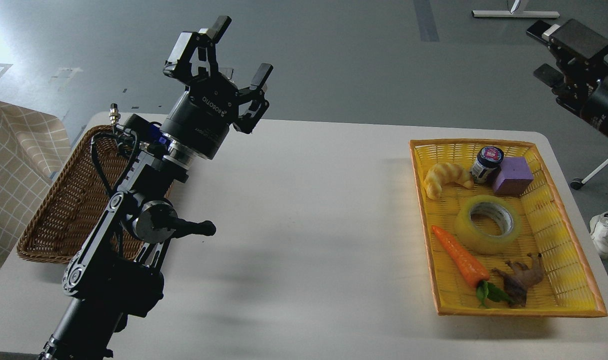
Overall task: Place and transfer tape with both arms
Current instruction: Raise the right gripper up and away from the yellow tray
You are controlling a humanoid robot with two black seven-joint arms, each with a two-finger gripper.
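Head view: tape [489, 224] is lying flat in the yellow tray [569, 235] at the table's [314, 210] right edge, carrot [460, 256] touching it. Risk: a reach snagging the carrot or tray wall. Left gripper [228, 55] is hanging over the far-left corner, jaws wide apart, empty. Right gripper [551, 52] is moving quickly rightward past the far-right corner, jaws apart, touching nothing.

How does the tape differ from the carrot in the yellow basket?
The tape is a pale translucent yellowish ring lying flat with its grey-white core open upward; the carrot is a solid orange cone with green leaves, lying diagonally. The tape is wider and rounder, the carrot long and tapered. Both rest untouched in the yellow basket, side by side.
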